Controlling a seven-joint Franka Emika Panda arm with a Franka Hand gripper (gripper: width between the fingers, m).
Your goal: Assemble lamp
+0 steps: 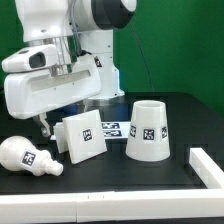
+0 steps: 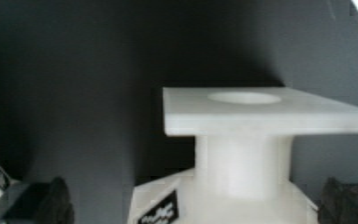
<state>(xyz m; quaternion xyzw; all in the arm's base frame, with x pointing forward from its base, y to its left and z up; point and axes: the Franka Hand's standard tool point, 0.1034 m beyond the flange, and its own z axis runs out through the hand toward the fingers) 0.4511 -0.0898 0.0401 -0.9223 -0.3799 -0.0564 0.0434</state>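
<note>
three white lamp parts sit loose on the black table [image 1: 120, 190], none joined yet. your gripper [image 1: 47, 126] is low beside the base [image 1: 85, 135], which looks tipped up rather than lying flat, toward the exterior view's left. the bulb [image 1: 28, 157] lies on its side just beside the base, nearer the camera. the shade [image 1: 148, 128] stands upright, wide end down, well apart toward the exterior view's right, with the marker board [image 1: 114, 127] flat between base and shade.

in the wrist view the jaws are spread wide, with dark fingers [image 2: 34, 200] at either side and the base's white body in the gap. no pad shows contact, so treat it as not held.

expect the base to be light, stiff, smooth plastic. it will likely skid or tip if only one finger meets it first. close across two flat opposite sides, centred, and keep off the round socket hole [image 2: 247, 97]. the bulb will probably roll, so take it by its narrow neck. the shade's taper may let the pads slide.
</note>
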